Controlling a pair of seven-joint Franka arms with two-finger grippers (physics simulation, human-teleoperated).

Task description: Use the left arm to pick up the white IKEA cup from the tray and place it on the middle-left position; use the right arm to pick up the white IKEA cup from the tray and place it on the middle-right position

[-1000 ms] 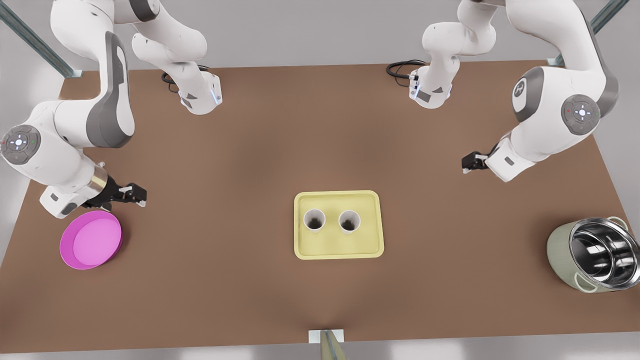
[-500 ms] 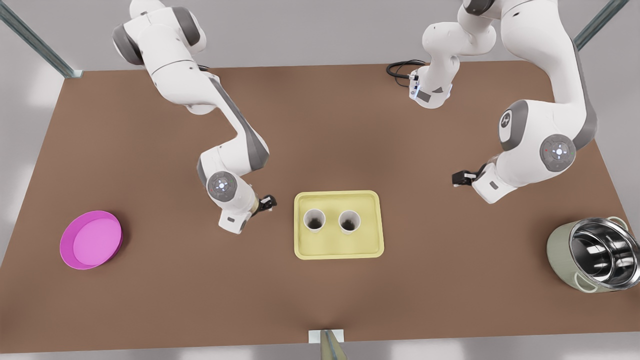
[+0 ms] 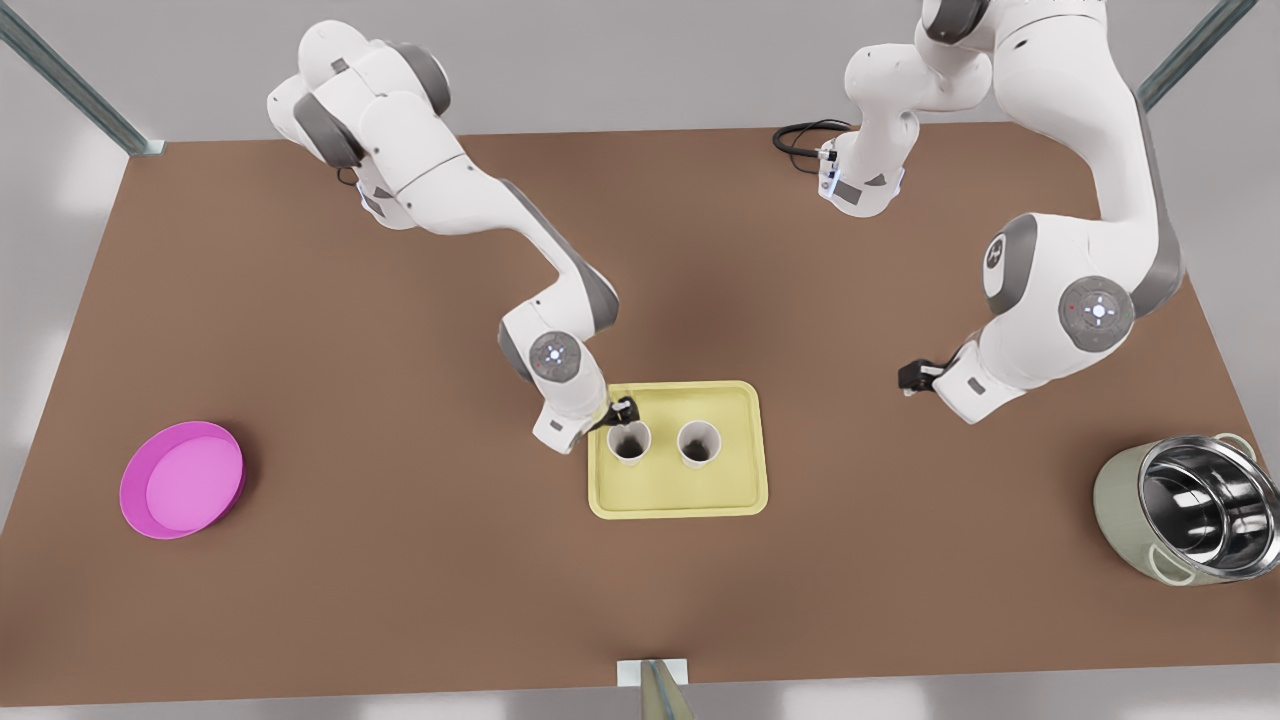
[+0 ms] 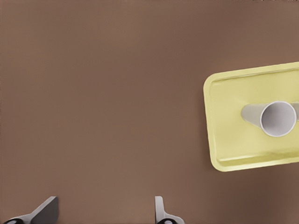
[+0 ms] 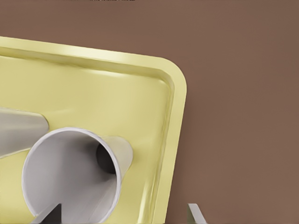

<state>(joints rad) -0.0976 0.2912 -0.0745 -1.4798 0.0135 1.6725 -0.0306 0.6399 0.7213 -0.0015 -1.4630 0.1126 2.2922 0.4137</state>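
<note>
Brown table holds a pink dish on the front view's left. Next, the right tool hangs open just over one white cup in the yellow tray. The second cup stands beside it. The left tool waits open, well apart from the tray. A steel pot sits farthest right.

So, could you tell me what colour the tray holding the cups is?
Pale yellow; the tray shows best in the front view.
</note>
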